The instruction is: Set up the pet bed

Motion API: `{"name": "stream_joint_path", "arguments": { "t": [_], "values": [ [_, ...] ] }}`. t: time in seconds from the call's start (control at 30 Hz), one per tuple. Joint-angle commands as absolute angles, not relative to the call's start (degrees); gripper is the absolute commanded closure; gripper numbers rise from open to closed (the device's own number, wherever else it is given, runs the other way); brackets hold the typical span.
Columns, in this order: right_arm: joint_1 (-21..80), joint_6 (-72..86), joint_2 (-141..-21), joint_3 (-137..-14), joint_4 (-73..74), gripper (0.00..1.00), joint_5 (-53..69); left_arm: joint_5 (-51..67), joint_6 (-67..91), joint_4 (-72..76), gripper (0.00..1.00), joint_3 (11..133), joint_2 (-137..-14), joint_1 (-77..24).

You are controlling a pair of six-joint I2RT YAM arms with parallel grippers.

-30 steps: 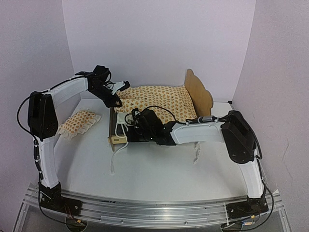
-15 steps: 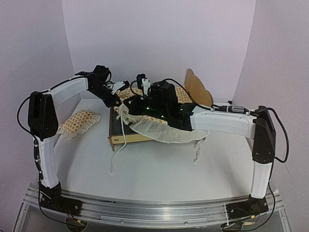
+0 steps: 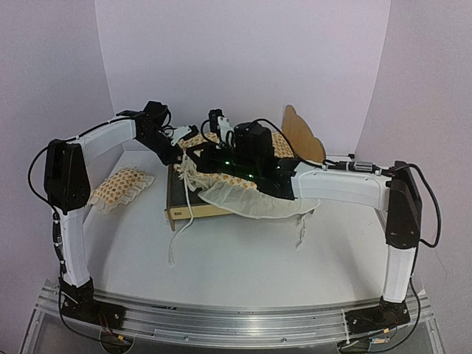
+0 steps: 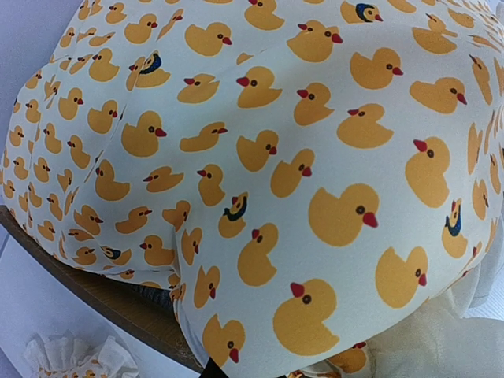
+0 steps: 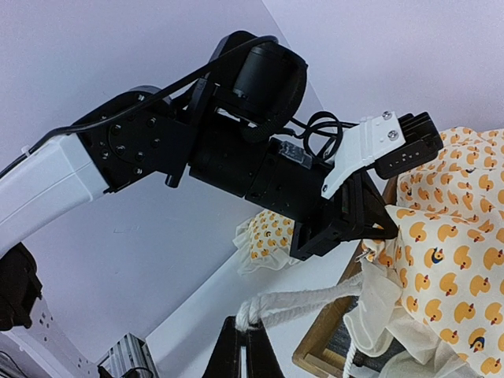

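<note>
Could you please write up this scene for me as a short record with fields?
pet bed: plywood frame on the table, headboard at its right end
mattress cushion: duck print, held partly above the frame, cream underside facing the near side
left gripper: shut on the cushion's edge
right gripper: shut on a white tie of the cushion
pillow: on the table, left of the frame, apart from it
</note>
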State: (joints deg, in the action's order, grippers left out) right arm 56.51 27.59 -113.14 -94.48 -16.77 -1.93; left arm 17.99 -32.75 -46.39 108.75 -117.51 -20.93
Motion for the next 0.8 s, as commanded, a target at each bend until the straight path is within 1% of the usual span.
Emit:
{"name": "stream_joint_path", "arguments": {
  "t": [0.0,0.13,0.33,0.5,0.67,0.73,0.77],
  "values": [
    [56.47,24.84,-108.99,-96.06,-19.91,1.00,-0.33,15.96,-33.16,-43.46,1.00,111.17,-118.27,-20.50],
    [55.74,23.91,-105.67,-95.67,-19.74,1.00,-1.38,15.82,-33.40,-42.90,1.00,110.82,-118.33,-20.50],
    [55.74,30.03,-109.08,-98.16,-19.62,1.00,3.33,17.03,-33.13,-43.24,1.00,110.75,-118.56,-20.55],
    [55.73,28.71,-109.03,-99.61,-20.08,1.00,4.02,17.05,-33.35,-43.33,1.00,109.64,-118.43,-20.54],
    [55.70,26.40,-109.58,-100.27,-10.36,1.00,1.27,17.56,-32.87,-42.58,1.00,109.61,-118.19,-20.58],
    [55.22,27.27,-110.94,-99.95,-6.50,1.00,3.00,17.37,-32.67,-42.15,1.00,109.85,-118.39,-20.54],
    [54.50,30.11,-111.74,-99.59,-6.52,1.00,7.27,17.14,-32.68,-42.11,1.00,109.73,-118.58,-20.56]
  ]
}}
